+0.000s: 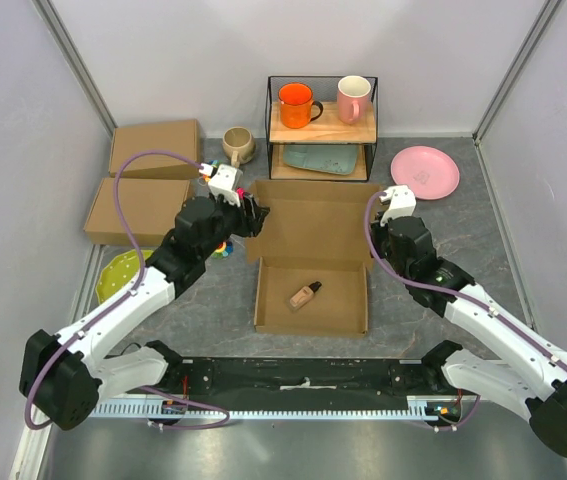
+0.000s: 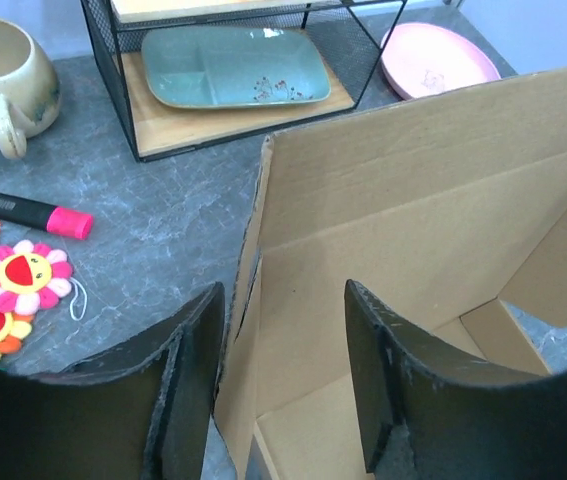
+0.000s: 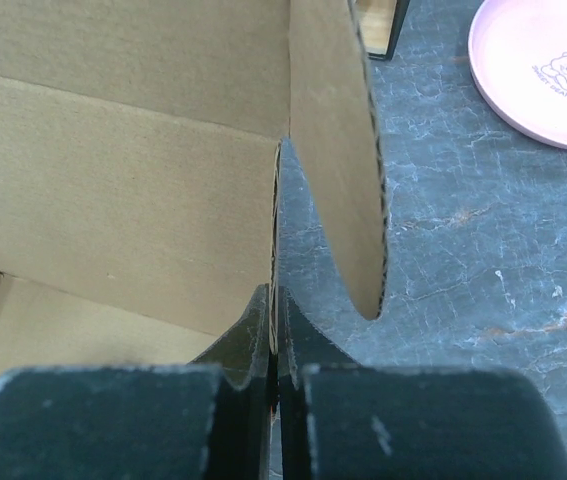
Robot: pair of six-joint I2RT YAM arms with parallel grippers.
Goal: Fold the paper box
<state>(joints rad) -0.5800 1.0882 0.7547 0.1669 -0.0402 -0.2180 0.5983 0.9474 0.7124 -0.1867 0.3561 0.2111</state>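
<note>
Brown corrugated paper box (image 1: pixel 313 225) sits mid-table on the grey marbled table top (image 1: pixel 483 230), between the two arms. The tray part opens upward, with low walls and fluted cut edges showing. The lid panel is raised behind it, toward the black wire shelf with wooden boards (image 1: pixel 325 128). A round-ended side flap stands upright at the right rear corner.

Left gripper (image 2: pixel 283 395): jaws apart, straddling the lid panel's left edge, with the cardboard edge running between the fingers. Right gripper (image 3: pixel 275 345): fingers pressed together, clamped on the thin right edge of the lid panel.

Room: bare grey surface lies between the right wall and the round pink plate (image 1: pixel 425 171). The left side is tighter. A black marker with pink cap (image 2: pixel 28 212) and flower-shaped plush toys (image 2: pixel 13 290) lie near the left wall, apart from it. Two flat brown cardboard boxes (image 1: pixel 138 210) lie close together at far left.

Containers: a small peach bottle with brown cap (image 1: pixel 305 294) lies on its side on the tray floor. The top shelf board holds a glossy orange mug (image 1: pixel 296 104) and a pink mug (image 1: pixel 353 98). The lower board holds a teal divided dish (image 2: pixel 233 65). A beige glazed mug (image 1: pixel 237 145) stands on the table just left of the shelf.
</note>
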